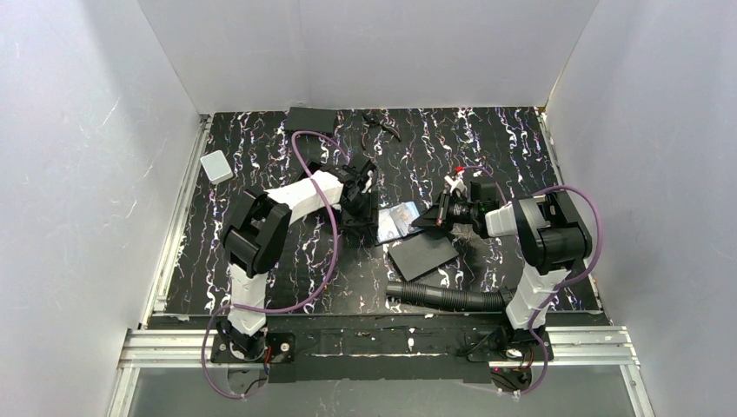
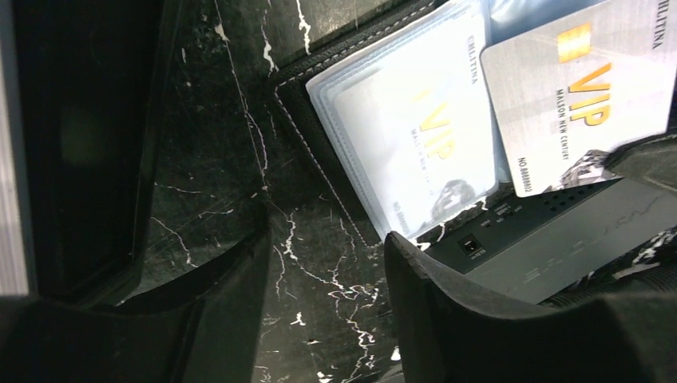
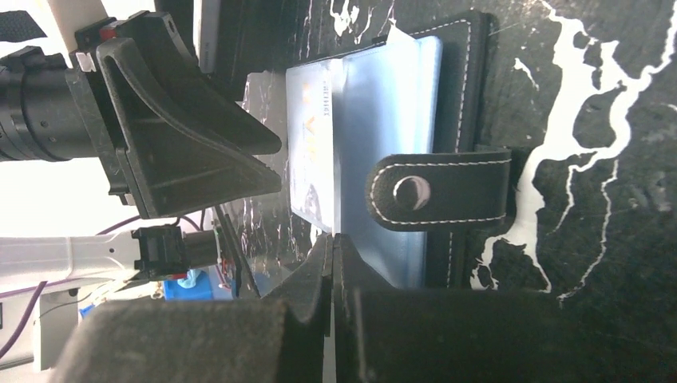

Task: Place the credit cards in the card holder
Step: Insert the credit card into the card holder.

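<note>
The black card holder [image 1: 383,233] lies open mid-table, its clear sleeves up. In the left wrist view one pale VIP credit card [image 2: 415,136] sits inside a sleeve of the holder [image 2: 307,112]. A second credit card [image 2: 575,96] lies slanted over the sleeves. My right gripper [image 3: 332,239] is shut on this card's edge [image 3: 307,152], beside the holder's snap strap [image 3: 439,191]. In the top view the right gripper [image 1: 428,219] is at the holder's right side. My left gripper [image 2: 326,239] is open and empty, with bare table between its fingers, at the holder's left edge [image 1: 363,217].
A flat matte dark slab [image 1: 423,254] lies just in front of the holder. A black corrugated hose [image 1: 448,297] lies nearer the bases. A small white box [image 1: 215,166] sits far left, and a black box [image 1: 310,120] stands at the back.
</note>
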Available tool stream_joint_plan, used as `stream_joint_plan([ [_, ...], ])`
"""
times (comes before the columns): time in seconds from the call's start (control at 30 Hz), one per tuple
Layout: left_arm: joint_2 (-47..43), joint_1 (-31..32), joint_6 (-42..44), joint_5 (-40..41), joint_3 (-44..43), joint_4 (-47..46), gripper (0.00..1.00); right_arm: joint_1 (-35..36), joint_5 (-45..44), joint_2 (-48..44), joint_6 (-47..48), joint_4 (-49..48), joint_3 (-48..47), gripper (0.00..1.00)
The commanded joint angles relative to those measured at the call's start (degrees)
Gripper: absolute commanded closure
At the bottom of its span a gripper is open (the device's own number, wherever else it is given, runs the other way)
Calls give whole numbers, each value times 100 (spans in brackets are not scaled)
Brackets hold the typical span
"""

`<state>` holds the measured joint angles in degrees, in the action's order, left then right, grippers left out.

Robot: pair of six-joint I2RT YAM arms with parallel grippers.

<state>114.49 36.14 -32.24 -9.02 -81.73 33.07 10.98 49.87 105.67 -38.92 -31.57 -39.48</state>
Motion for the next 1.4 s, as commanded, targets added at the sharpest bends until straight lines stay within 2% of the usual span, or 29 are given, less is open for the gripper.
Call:
stream_joint_plan([
  [0.0,-384,-28,-380,-330,-74,-31,46,-8,100,-267,-64,-165,-19,99],
  [0.07,-293,-22,-604,-398,-51,-275,44,-8,93,-281,-56,-150,-29,99],
  [0.17,-118,0,-791,-174,-105,-365,36,-8,29,-290,94,37,-61,99],
  [0.6,464,-2,-703,808,-64,171,37,-15,-128,-274,515,503,-128,99],
  [0.73,577,-2,-656,1132,112,203,42,-53,-274,-472,676,777,-138,99],
  [0.83,685,-4,-621,1273,178,251,51,-105,-228,-503,657,792,-139,99],
  [1.07,757,-19,-532,1376,280,253,56,-167,-96,-481,596,695,-100,99],
  [1.37,731,-28,-399,1379,320,268,70,8,316,-121,108,-292,99,99],
])
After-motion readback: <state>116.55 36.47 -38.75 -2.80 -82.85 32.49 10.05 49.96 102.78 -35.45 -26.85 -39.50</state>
